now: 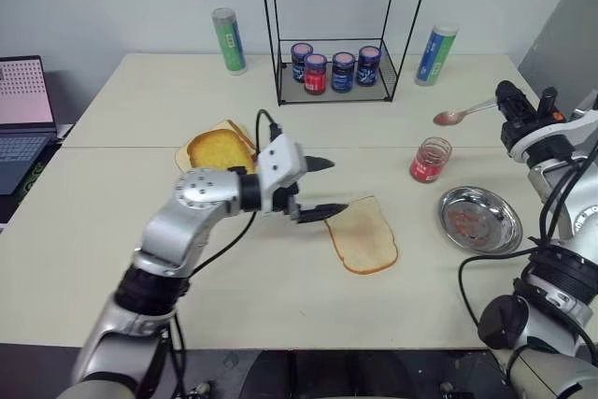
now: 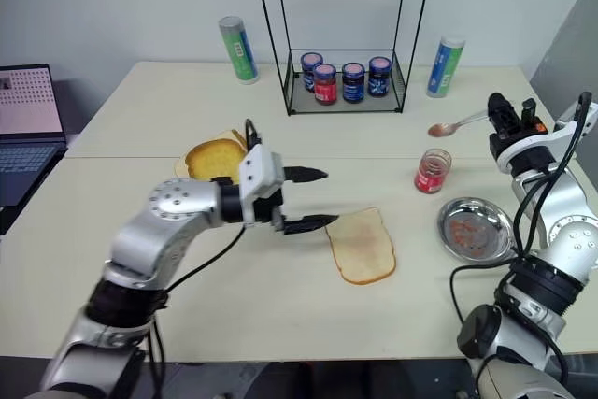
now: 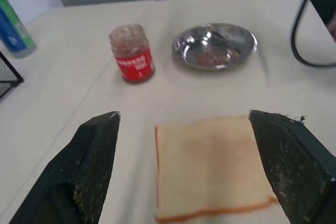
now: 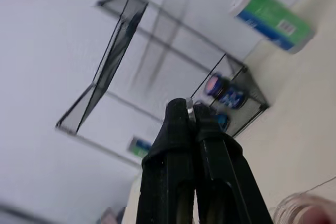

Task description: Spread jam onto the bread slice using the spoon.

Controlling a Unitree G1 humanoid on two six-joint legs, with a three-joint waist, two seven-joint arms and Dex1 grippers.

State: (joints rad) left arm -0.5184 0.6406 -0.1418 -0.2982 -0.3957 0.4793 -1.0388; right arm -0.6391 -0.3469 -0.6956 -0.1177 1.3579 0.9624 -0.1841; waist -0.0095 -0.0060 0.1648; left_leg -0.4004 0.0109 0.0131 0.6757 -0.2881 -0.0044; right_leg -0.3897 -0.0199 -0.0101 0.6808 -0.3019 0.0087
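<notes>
My right hand (image 1: 512, 100) was clamped shut on the spoon (image 1: 464, 114), its bowl loaded red and raised above the open jam (image 1: 430, 159) jar. My left hand (image 1: 322, 188), fingers wide and empty, hovered beside the bread slice (image 1: 363, 235), which lay bare on the counter (image 1: 131, 109). Scooping looked done; spreading remained. I counted one spoon, one open jar, four lidded jars (image 1: 335, 66), one steel dish (image 1: 479, 219), two tubes (image 1: 227, 40).

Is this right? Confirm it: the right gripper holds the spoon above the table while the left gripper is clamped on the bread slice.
Not quite. The left gripper is open, its fingers standing either side of the bread slice without gripping it, as the left wrist view shows. The right gripper does hold the spoon above the table.
</notes>
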